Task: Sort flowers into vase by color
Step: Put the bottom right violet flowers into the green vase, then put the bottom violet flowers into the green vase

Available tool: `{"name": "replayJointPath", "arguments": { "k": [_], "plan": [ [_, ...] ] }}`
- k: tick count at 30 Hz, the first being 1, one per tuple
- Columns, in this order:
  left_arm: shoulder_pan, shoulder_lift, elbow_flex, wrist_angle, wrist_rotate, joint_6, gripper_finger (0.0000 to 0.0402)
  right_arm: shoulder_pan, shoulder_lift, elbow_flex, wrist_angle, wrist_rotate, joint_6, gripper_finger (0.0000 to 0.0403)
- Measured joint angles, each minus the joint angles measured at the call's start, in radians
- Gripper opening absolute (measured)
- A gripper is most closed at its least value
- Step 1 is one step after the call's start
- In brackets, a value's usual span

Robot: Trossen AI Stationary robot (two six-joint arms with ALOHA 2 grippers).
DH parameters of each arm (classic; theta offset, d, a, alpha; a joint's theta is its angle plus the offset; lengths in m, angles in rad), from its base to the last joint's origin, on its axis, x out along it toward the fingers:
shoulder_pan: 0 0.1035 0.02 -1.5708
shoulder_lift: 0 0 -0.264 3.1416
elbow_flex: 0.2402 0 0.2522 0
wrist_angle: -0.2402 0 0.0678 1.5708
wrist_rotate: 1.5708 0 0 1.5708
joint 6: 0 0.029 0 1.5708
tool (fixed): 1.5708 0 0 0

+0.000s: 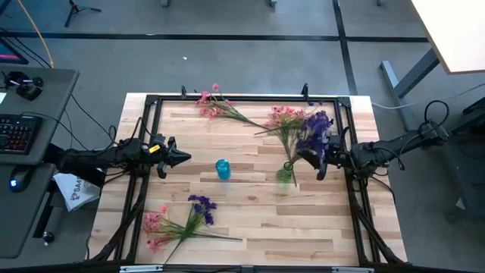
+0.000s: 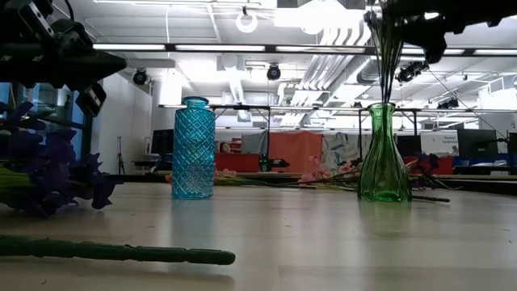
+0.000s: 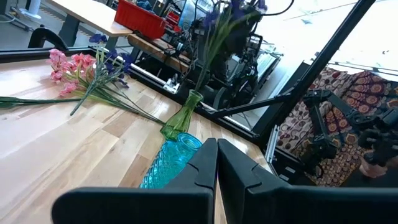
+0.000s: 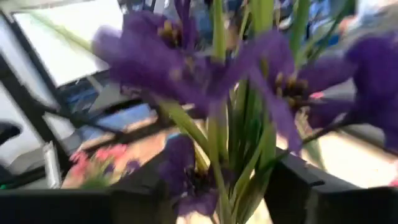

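Observation:
My right gripper [image 1: 317, 161] is over the green glass vase [image 1: 286, 174] and is opening to let go of a bunch of purple flowers [image 1: 319, 130]. In the low view their green stems [image 2: 387, 61] run down into the green vase [image 2: 384, 155]. The blue glass vase [image 1: 222, 168] stands mid-table. My left gripper [image 1: 180, 158] hovers shut to the left of it, touching nothing; its wrist view shows the shut fingers [image 3: 216, 167] above the blue vase [image 3: 169, 167]. Loose pink sprigs [image 1: 217, 107] and a mixed pink and purple bunch [image 1: 286, 120] lie at the far edge. My right gripper is letting go of the purple bunch by its green stems [image 4: 244, 163], just below the blossoms, several stems loose between the two fingers [image 4: 297, 186]. The stems hang nearly upright below the gripper, and their lower ends sit in the neck of the green vase [image 2: 381, 109].
A heap of pink and purple sprigs [image 1: 180, 220] lies at the near left of the table, seen close up in the low view as purple blossoms [image 2: 48, 174] and a stem [image 2: 121, 253]. A black frame [image 1: 151, 102] rims the table. Bare wood lies between the vases and the near edge.

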Motion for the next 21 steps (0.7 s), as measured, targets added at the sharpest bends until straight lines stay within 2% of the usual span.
{"name": "replayJointPath", "arguments": {
  "k": [4, 7, 10, 12, 16, 21],
  "plan": [
    [0.000, 0.000, 0.000, 0.000, 0.000, -0.007, 0.0000, 0.000, 0.008, 0.000, -0.084, -0.021, 0.093, 0.0236],
    [0.000, 0.000, 0.000, 0.001, 0.000, -0.014, 0.0000, 0.000, 0.012, 0.005, -0.097, -0.024, 0.097, 0.0253],
    [0.000, 0.000, 0.000, 0.029, 0.000, -0.182, 0.0000, 0.000, 0.022, 0.050, -0.173, -0.053, 0.099, 0.0260],
    [0.000, 0.000, 0.000, 0.069, -0.013, -0.325, 0.0000, 0.000, 0.037, 0.101, -0.292, -0.097, 0.107, 0.0261],
    [0.000, 0.000, 0.000, 0.146, -0.093, -0.488, 0.0000, 0.000, 0.092, 0.214, -0.595, -0.143, 0.151, 0.0262],
    [0.000, 0.000, 0.000, 0.187, -0.157, -0.523, 0.0000, 0.000, 0.145, 0.297, -0.762, -0.166, 0.230, 0.0262]
  ]
}}
